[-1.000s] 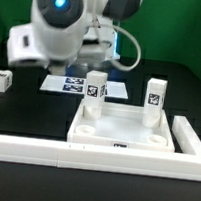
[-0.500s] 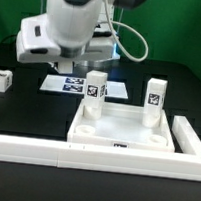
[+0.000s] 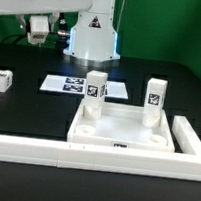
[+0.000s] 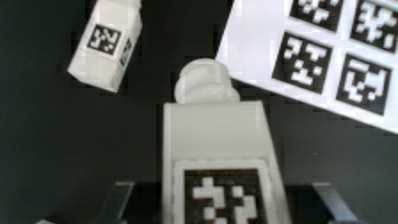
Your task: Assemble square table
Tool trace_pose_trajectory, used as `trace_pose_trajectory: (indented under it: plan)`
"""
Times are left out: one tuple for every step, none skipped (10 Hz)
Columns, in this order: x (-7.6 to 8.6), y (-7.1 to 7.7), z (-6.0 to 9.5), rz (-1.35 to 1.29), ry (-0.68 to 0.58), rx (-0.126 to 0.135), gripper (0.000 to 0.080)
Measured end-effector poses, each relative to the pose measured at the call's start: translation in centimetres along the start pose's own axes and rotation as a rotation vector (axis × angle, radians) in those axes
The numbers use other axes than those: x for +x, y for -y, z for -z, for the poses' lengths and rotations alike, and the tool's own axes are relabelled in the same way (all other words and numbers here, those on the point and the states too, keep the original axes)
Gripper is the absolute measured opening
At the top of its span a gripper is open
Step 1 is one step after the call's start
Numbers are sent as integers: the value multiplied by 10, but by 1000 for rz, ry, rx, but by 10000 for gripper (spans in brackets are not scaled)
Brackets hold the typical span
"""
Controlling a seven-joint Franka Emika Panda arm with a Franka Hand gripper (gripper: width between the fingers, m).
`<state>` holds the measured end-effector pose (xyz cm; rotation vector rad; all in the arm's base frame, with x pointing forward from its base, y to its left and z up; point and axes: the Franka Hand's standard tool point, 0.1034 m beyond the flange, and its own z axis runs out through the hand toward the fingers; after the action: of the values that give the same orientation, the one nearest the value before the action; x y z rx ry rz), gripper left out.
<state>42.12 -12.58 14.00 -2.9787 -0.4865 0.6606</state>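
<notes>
Exterior view: the square table top is sat near-centre, just behind the white rail, w/ a left leg and a right leg stood upright in its far corners. A loose leg is seen at the exterior view's left, w/ the marker board btw it and the top. Wrist view: the gripper is partly closed, w/ a held leg clamped btw the jaws, tag facing the cam.

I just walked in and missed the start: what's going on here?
The arm's tool grips one white leg block, held high above the work surface. The square table top sits next to the border rail, with two legs standing in its far corners. Another leg sits loose near the marker board.
</notes>
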Motion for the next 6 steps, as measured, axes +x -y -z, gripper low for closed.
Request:
trace_pose_trajectory:
  plan:
    - [-4,3,-4,9,-30,4,287]
    - [5,0,-1,8,-103,-7,287]
    - [25,7,3,-4,-169,2,288]
    - [53,26,23,-50,-241,16,288]
    - [74,41,37,-90,-289,-2,288]
    - [93,49,49,-122,-367,-24,288]
